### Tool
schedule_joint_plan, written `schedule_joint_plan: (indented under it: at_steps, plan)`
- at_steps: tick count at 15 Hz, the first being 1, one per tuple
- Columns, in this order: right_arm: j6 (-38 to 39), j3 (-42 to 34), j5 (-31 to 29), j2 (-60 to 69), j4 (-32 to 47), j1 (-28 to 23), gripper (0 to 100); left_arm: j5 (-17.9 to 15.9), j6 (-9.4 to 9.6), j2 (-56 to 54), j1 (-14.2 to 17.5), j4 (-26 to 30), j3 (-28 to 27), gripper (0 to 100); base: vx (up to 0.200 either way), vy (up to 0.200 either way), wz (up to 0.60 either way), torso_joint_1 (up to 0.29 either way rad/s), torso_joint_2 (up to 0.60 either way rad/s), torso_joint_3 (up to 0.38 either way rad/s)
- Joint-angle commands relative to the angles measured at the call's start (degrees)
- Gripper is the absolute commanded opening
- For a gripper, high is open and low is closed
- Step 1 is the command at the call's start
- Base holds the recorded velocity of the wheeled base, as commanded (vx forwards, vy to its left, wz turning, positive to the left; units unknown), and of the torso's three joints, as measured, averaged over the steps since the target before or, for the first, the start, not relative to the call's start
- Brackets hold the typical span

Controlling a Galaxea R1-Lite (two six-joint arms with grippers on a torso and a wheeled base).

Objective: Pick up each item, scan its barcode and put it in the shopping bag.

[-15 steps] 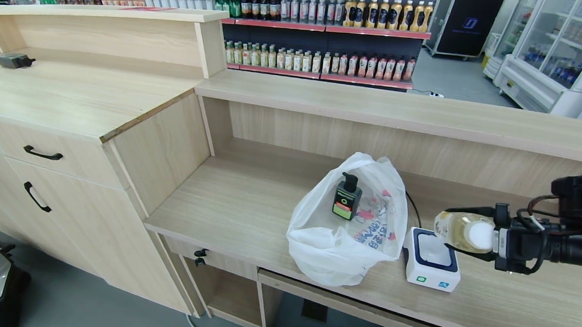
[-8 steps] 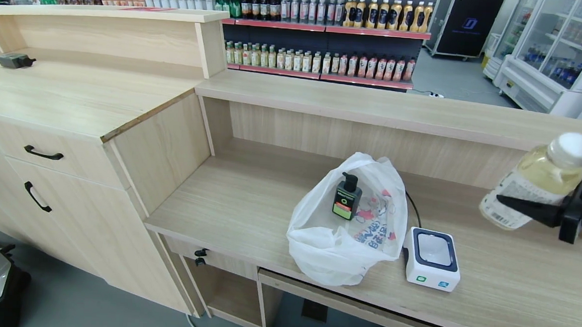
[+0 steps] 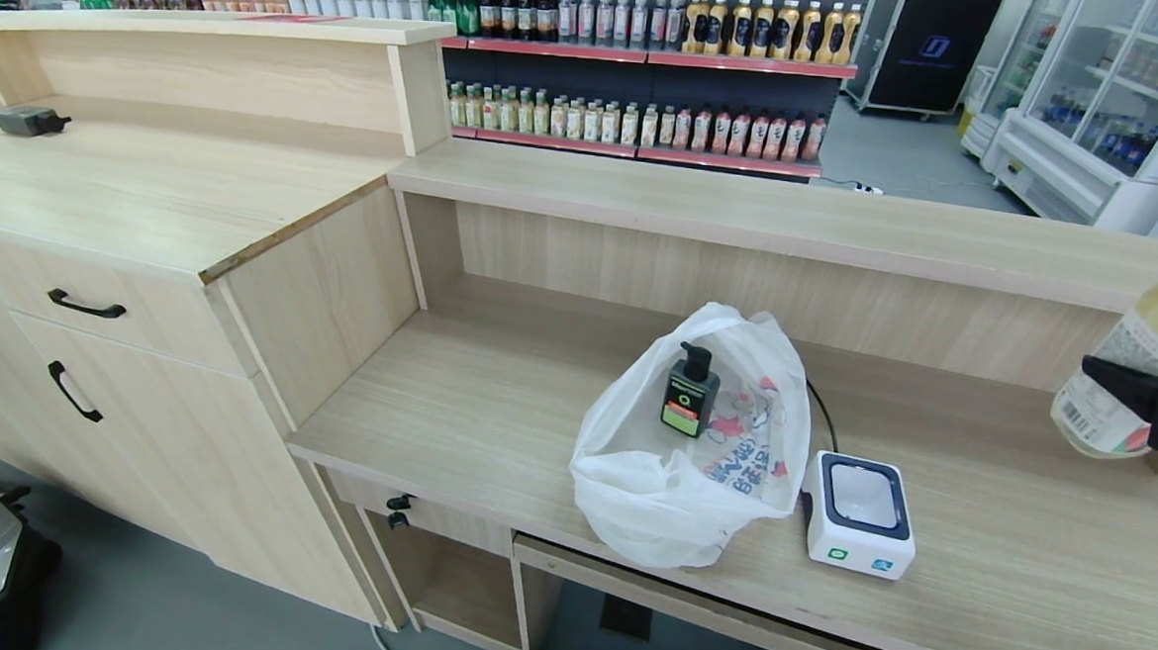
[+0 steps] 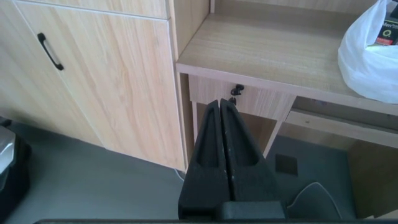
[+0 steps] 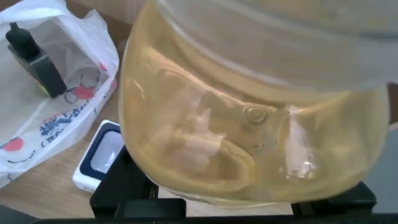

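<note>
Bottle [image 3: 1148,335] sat clamped in right fingers [image 3: 1121,383], barcode [image 3: 1079,421] just below them, needed turning squarely toward scanner [image 3: 861,513]; left fingers [image 4: 211,143] pressed together.

Light: I saw bright, even | shadows: soft under counter [image 3: 495,410] ledge | glare: glints on bottle [image 5: 255,115] | edges: head view bowed

The wooden counter [image 3: 496,400] bears the shopping bag [image 3: 630,486] and, just beside, a scanner [image 3: 858,518].
</note>
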State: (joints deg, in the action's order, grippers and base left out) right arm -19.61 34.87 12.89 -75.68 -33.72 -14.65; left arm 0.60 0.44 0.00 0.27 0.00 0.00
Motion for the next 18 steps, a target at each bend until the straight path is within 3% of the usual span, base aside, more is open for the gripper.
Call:
schedule_joint_plan:
  at_steps: [1, 4, 6, 10, 13, 15, 18]
  plan:
    - [-0.95, -0.94, -3.04, 0.36, -0.56, 0.24, 0, 0.02, 0.00, 0.00, 0.00, 0.00, 0.00, 0, 0.000, 0.000, 0.00, 0.000, 0.00, 0.000]
    - [-2.27, -1.12, -5.06, 0.01, -1.88, 1.91, 0, 0.02, 0.00, 0.00, 0.00, 0.00, 0.00, 0, 0.000, 0.000, 0.00, 0.000, 0.00, 0.000]
    - [-2.27, -1.99, -4.98, -0.17, -3.63, 3.75, 0, 0.02, 0.00, 0.00, 0.00, 0.00, 0.00, 0, 0.000, 0.000, 0.60, 0.000, 0.00, 0.002]
    - [-2.36, -2.08, -5.68, -1.93, -6.01, 13.51, 0, 0.02, 0.00, 0.00, 0.00, 0.00, 0.00, 0, 0.000, 0.000, 0.60, 0.000, 0.00, 0.004]
    - [2.30, -3.66, -4.71, -7.20, -5.92, 19.84, 0, 0.02, 0.00, 0.00, 0.00, 0.00, 0.00, 0, 0.000, 0.000, 0.00, 0.000, 0.00, 0.000]
    - [3.71, -3.84, -0.84, -12.04, -6.10, 20.28, 0, 0.02, 0.00, 0.00, 0.00, 0.00, 0.00, 0, 0.000, 0.000, 0.00, 0.000, 0.00, 0.000]
    - [3.53, -5.33, 12.95, -17.22, -10.23, 19.14, 0, 0.02, 0.00, 0.00, 0.00, 0.00, 0.00, 0, 0.000, 0.000, 0.00, 0.000, 0.00, 0.000]
